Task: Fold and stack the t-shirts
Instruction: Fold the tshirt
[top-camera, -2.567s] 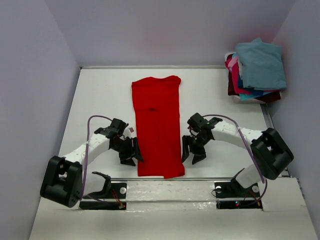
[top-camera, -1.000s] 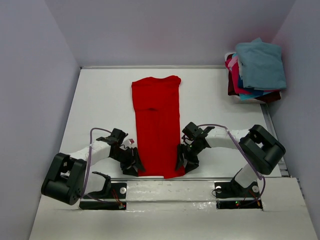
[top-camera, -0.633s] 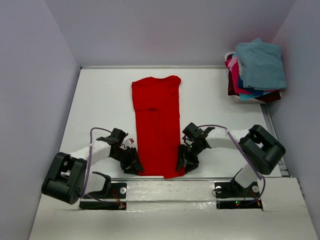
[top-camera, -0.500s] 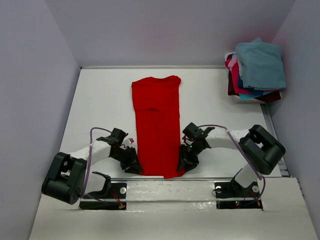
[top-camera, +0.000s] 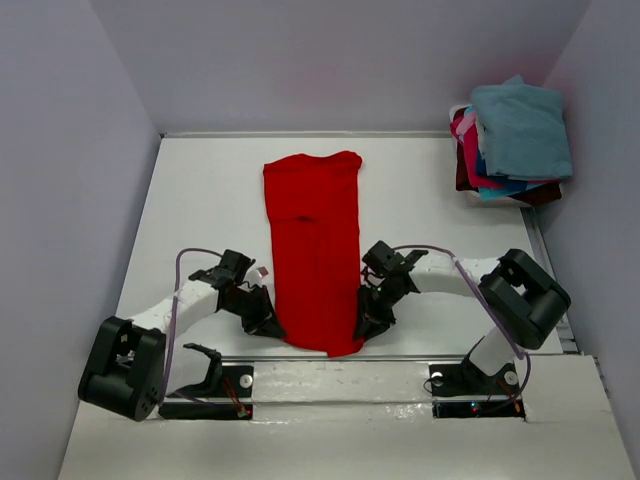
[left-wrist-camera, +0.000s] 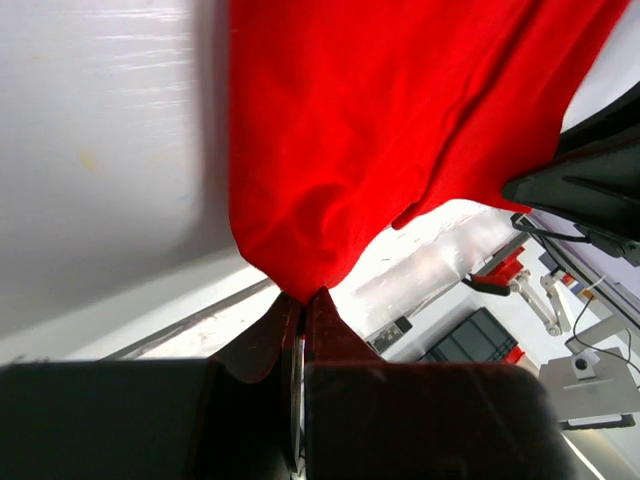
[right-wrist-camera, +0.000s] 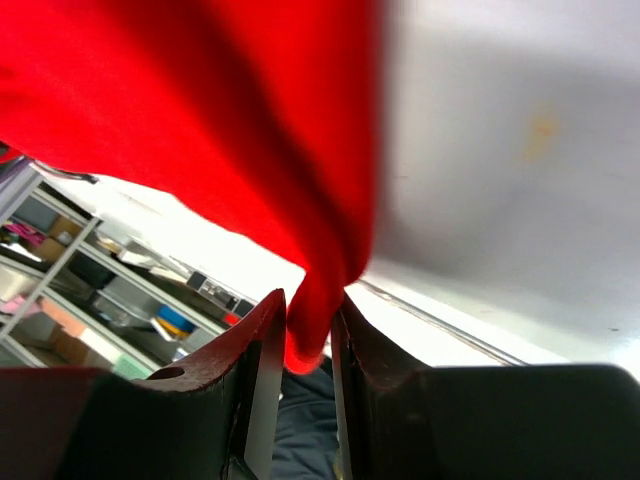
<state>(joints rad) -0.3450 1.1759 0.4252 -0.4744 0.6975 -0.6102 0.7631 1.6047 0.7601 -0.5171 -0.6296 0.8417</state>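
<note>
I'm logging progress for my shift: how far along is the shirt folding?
Done: a pile of shirts sits at the far right corner, the red shirt lies as a narrow strip. In hand: left gripper and right gripper pinch its near corners. Left: fold it shorter and stack it.

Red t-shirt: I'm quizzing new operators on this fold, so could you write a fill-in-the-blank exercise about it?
1. The left gripper is ____ on the near-left corner of the red t-shirt.
2. The right gripper pinches its other near ____.
3. The pile of t-shirts sits by the table at its far-____ corner.
Missing words: shut; corner; right.
</note>
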